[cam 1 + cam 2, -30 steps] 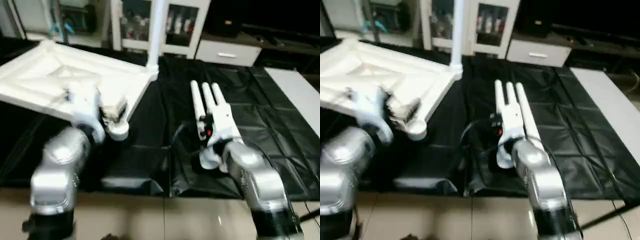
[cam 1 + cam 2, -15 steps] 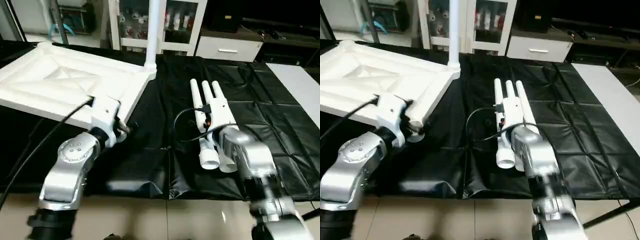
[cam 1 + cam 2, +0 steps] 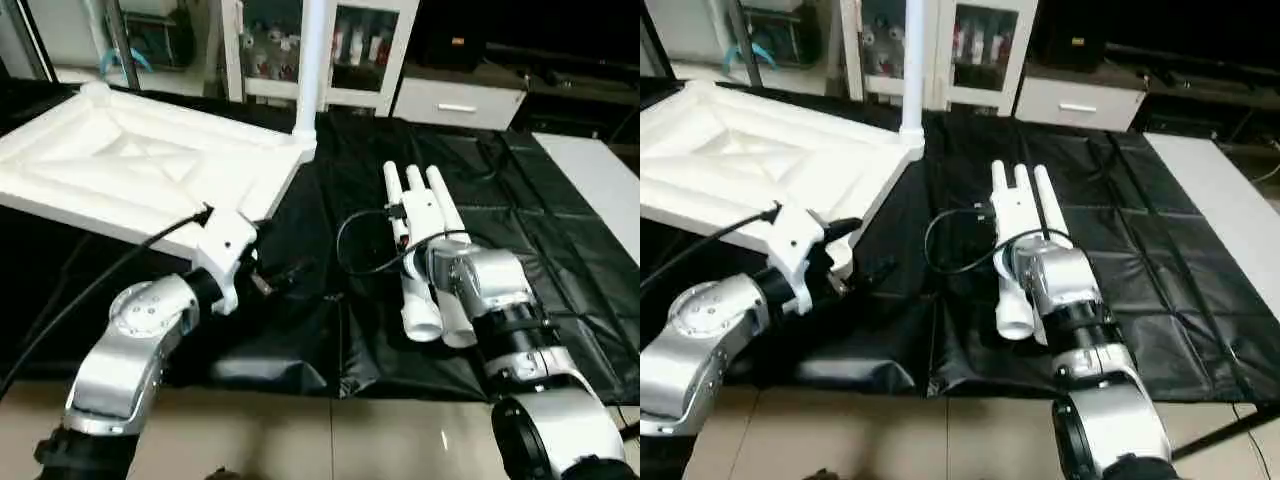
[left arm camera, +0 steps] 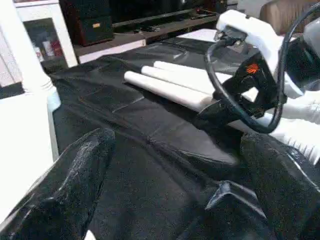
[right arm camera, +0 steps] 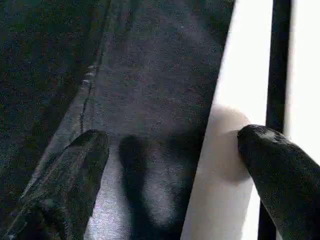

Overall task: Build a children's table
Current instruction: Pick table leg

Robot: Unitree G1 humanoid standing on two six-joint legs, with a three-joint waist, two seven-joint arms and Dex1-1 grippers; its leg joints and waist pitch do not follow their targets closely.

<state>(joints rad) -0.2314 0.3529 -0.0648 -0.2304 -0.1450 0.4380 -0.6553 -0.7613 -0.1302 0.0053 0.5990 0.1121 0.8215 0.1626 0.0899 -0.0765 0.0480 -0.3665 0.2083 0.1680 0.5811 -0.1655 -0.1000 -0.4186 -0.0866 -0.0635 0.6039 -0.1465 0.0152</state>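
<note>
The white tabletop [image 3: 130,165] lies underside up at the left on the black cover. One white leg [image 3: 308,60] stands upright in its far corner socket. Three more legs [image 3: 418,300] lie side by side in the middle. My left gripper [image 4: 170,200] is open, just off the tabletop's near corner, and points across the cover toward the lying legs [image 4: 170,85]. Over those legs sits my right wrist housing [image 3: 425,215]. My right gripper [image 5: 170,165] is open, and the middle stretch of a leg [image 5: 220,170] lies between its fingers, close to one of them.
The black cover [image 3: 540,230] wrinkles and hangs over the worktable's front edge. A bare grey part of the worktable [image 3: 600,180] shows at the right. White cabinets with glass doors [image 3: 350,50] and a dark low unit stand behind. Loose black cables [image 3: 360,240] loop from my wrists.
My left gripper has come away from the tabletop's near corner and turned right over the cover. The right forearm has swung in, its wrist still over the lying legs.
</note>
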